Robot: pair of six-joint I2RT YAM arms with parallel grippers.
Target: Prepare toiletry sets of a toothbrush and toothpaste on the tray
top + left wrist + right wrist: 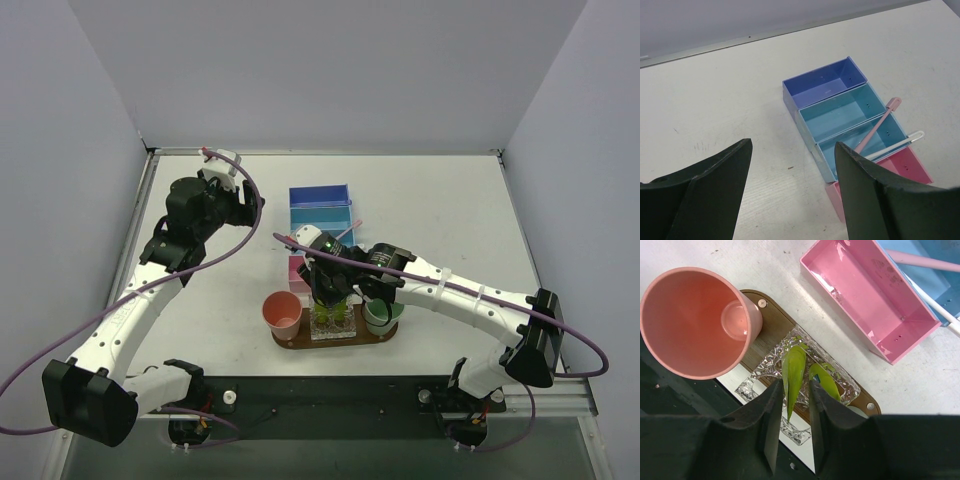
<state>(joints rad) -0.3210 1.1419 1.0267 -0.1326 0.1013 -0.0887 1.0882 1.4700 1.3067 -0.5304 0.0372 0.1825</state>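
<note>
Two flat, glossy yellow-green toothpaste tubes (794, 367) lie in a knobbly clear holder (769, 365) on the dark, oval wooden tray (772, 322), beside a smooth salmon cup (687, 325). The right pincer (796, 386) stands slightly parted astride one tube's tapered tail. The left pincer (792, 150) gapes wide above the white tabletop (715, 100).

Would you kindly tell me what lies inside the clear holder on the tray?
A yellow-green tube and a second tube lie in the holder; the right gripper hides part of it.

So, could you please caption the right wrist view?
Right fingers straddle a toothpaste tube in the clear holder on the tray, beside the salmon cup.
</note>
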